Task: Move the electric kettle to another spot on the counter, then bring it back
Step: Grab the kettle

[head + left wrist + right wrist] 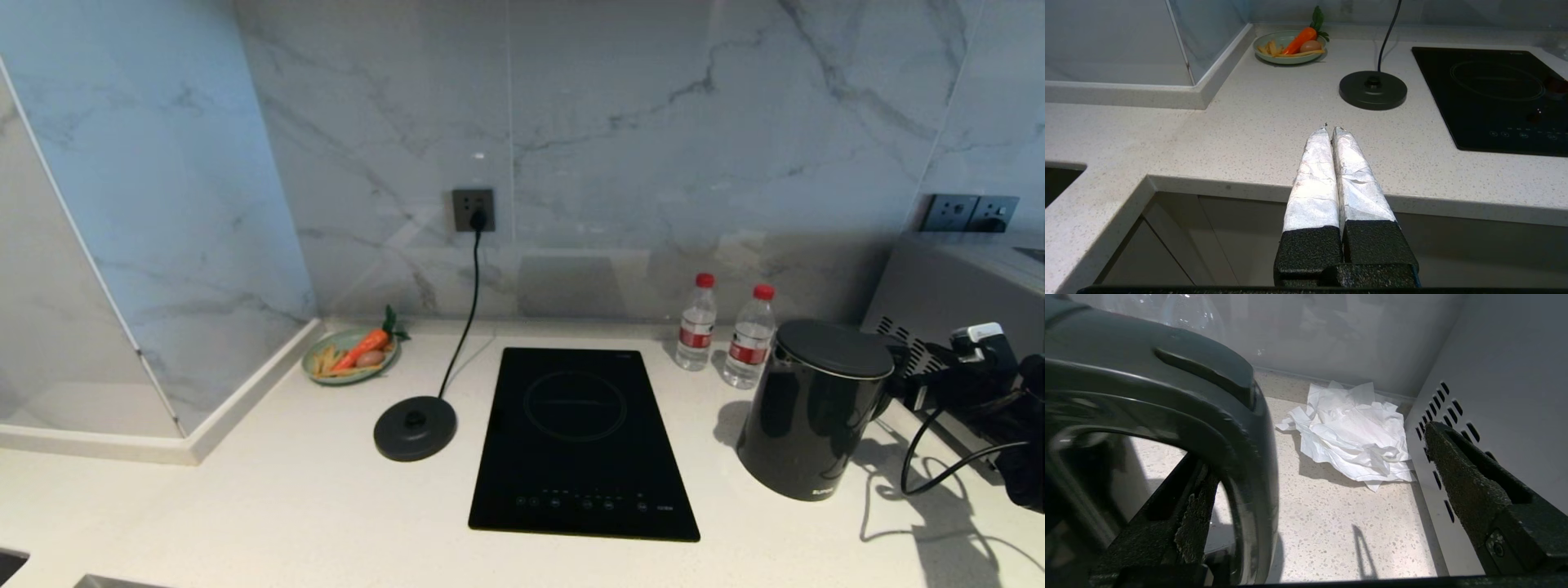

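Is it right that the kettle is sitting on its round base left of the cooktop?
No. The head view shows the electric kettle standing on the bare counter to the right of the cooktop. The round base does sit left of the cooktop, but it is empty.

The electric kettle [812, 408] stood on the counter [286, 490], right of the cooktop [580, 445] and just in front of two water bottles [722, 335] at the back wall. Its base disc [415, 427] lay left of the cooktop, well apart from the kettle, with the cord [467, 318] running back to a wall socket [473, 209]. A plate of vegetables [353, 354] sat behind the disc, in the corner. Crumpled paper [1355, 433] lay behind the kettle, beside a vented appliance [955, 286] at the right.
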